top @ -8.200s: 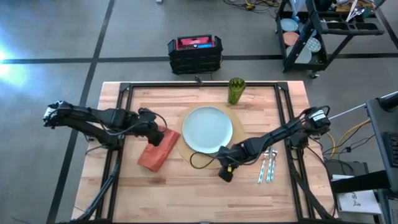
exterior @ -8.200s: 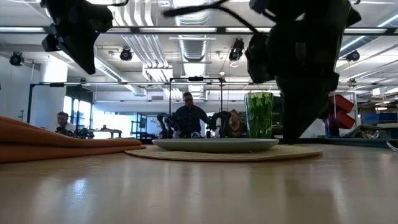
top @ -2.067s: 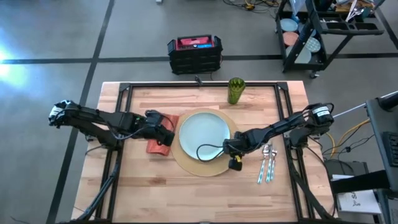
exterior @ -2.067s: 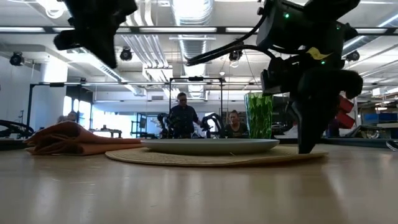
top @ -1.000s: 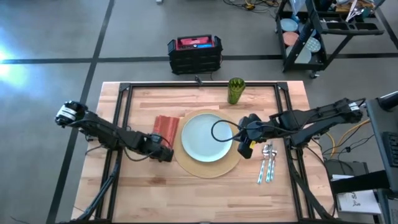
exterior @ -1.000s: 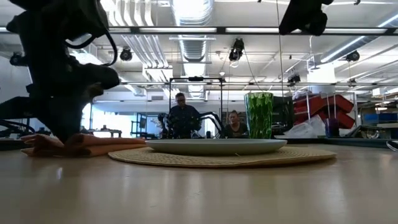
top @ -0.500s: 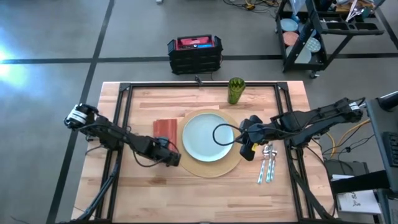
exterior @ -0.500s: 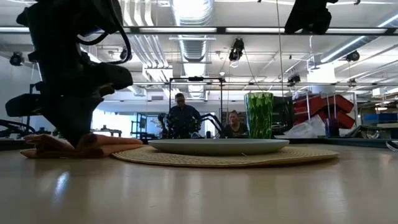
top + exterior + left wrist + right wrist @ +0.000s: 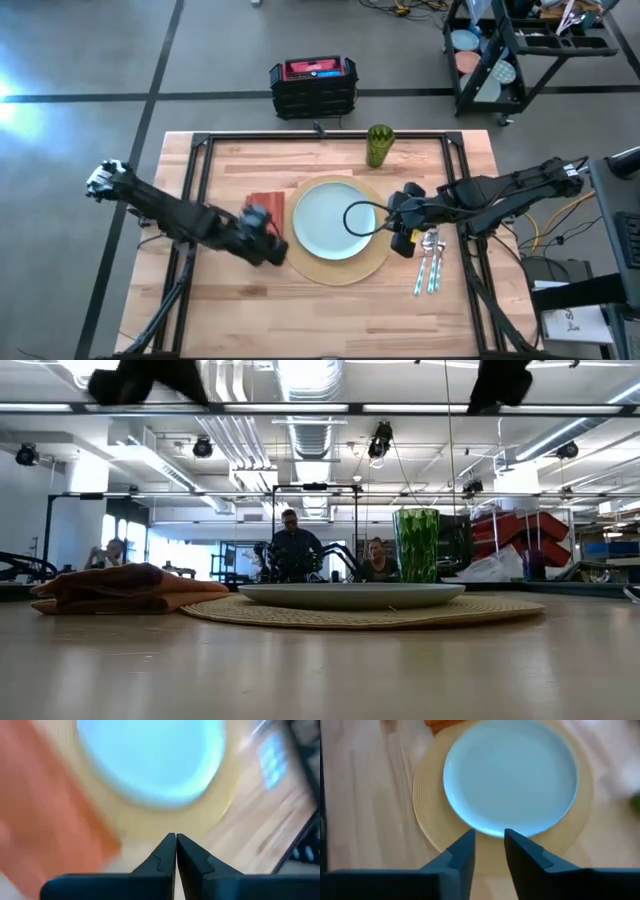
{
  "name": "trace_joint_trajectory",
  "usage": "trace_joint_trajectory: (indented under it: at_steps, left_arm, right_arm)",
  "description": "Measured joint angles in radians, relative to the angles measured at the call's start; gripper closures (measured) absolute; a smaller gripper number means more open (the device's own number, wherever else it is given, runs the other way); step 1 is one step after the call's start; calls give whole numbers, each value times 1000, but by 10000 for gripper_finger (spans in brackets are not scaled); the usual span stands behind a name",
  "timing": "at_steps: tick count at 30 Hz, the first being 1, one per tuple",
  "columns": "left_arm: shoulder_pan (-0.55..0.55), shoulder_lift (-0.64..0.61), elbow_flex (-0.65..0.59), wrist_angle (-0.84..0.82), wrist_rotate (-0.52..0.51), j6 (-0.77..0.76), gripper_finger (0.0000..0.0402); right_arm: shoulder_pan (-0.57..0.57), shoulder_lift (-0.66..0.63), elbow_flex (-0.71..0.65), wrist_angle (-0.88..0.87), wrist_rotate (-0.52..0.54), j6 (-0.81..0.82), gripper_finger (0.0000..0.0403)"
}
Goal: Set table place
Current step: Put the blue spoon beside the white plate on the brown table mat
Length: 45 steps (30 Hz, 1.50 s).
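Observation:
The round tan placemat (image 9: 338,268) lies mid-table with the pale blue plate (image 9: 335,220) on it. The folded orange napkin (image 9: 265,203) lies flat at the mat's left edge. The green cup (image 9: 379,145) stands upright behind the mat. The silver fork, knife and spoon (image 9: 430,262) lie right of it. My left gripper (image 9: 270,243) is shut (image 9: 175,840) and hangs above the table, just near of the napkin. My right gripper (image 9: 400,236) is open (image 9: 490,837), raised over the mat's right edge between plate and cutlery.
A black crate (image 9: 313,87) sits on the floor beyond the table's far edge, and a black cart (image 9: 530,50) stands at the far right. Bare wood lies along the table's near side. In the low view, people (image 9: 300,550) show in the room behind.
My left gripper has risen from the table beside the napkin and now hangs well above it, still shut. The napkin stays lying at the mat's left edge.

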Motion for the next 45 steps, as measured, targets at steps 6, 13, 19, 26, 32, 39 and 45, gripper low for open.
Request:
trace_joint_trajectory:
  at_steps: [6, 13, 19, 26, 32, 39, 45]
  left_arm:
    - [-21, -64, 381, -107, -460, 766, 402]
    - [-7, -51, 677, -149, -506, 1203, 402]
    - [7, -51, 683, -389, -500, 963, 402]
    - [130, -56, 558, -592, -495, 663, 402]
    - [370, -80, 334, -389, -434, 734, 402]
    - [598, -58, 80, 28, 5, 990, 402]
    - [645, -31, 10, 145, 77, 1084, 402]
  right_arm:
    - [-147, 8, 99, -20, 37, -503, 252]
    - [-568, 105, 149, -75, -233, -636, 218]
    - [-576, 109, 123, -325, -294, -362, 226]
    - [-181, -5, 74, -337, -145, 386, 244]
    - [269, 57, 18, -339, 43, 1116, 245]
    - [534, 288, -12, -285, -43, 1614, 243]
    - [505, 424, -1, -211, -107, 1633, 250]
